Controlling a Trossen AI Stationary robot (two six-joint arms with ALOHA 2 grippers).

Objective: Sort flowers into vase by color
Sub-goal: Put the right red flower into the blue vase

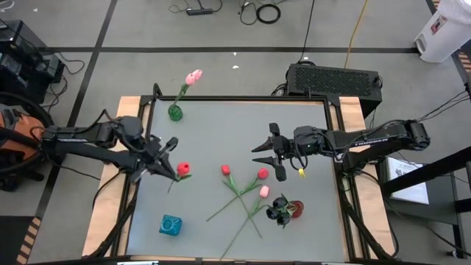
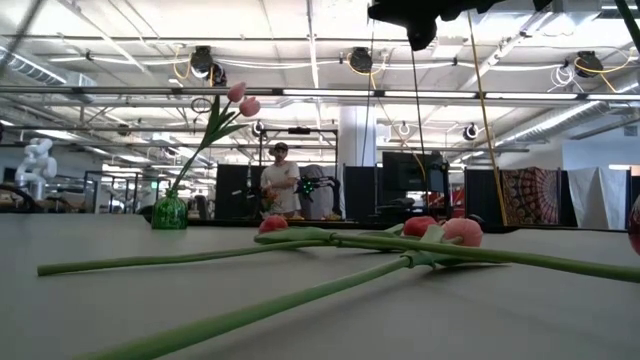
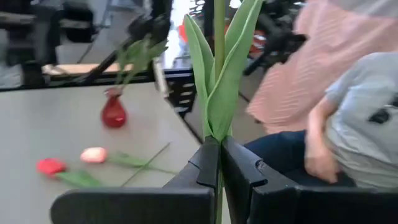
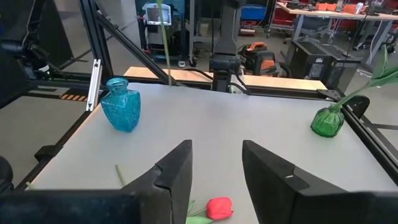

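The dark fingers (image 3: 205, 165) of the left gripper (image 1: 171, 163) are pressed together on the thin green stem of a red tulip (image 1: 182, 169), which we see held upright in the wrist view, its smooth pointed leaves rising just above the jaws, over the left part of the table (image 1: 221, 125). The right gripper (image 1: 274, 156) hangs over the middle right of the table with its fingers spread apart and nothing between them; a red flower head (image 4: 219, 207) lies on the table below the gap. We count three loose tulips (image 1: 243, 193) lying on the matte grey tabletop, two red-headed and one pink, their long stems crossing one another. We count three small vases. The green vase (image 1: 175, 112), round-bellied and glassy, stands near the far left corner and holds two pink tulips (image 1: 193, 76) that lean to one side. The blue vase (image 1: 170, 225), squarish with a pebbled surface, stands near the front left and we see nothing in it. The red vase (image 1: 295, 210), rounded and glossy, stands near the front right with dark flowers (image 1: 279, 210) in it; how many we cannot tell. Beyond the table, a person (image 2: 279, 180) stands in the room.
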